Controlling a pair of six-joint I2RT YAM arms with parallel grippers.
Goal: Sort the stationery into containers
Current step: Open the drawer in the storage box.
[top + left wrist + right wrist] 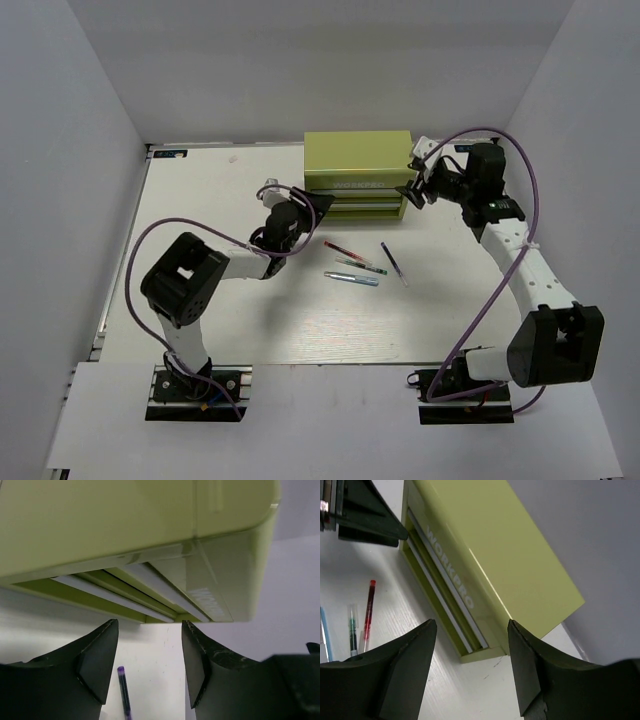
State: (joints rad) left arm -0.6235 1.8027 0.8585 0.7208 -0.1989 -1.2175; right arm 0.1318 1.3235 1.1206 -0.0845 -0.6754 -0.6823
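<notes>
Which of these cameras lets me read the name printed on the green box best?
The right wrist view: the white WORKPRO lettering on the chest is close and sharp there. In the top view it is tiny and faint; in the left wrist view, a blurred white smear.

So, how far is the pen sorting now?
Nothing looks done: the red pen, teal-green pen, pale blue pen and purple-tipped pen lie on the table; the drawers of the WORKPRO chest look shut. In hand: both arms' jaws, open and empty, sit at the chest's front corners. Left: open drawers, move every pen.
</notes>
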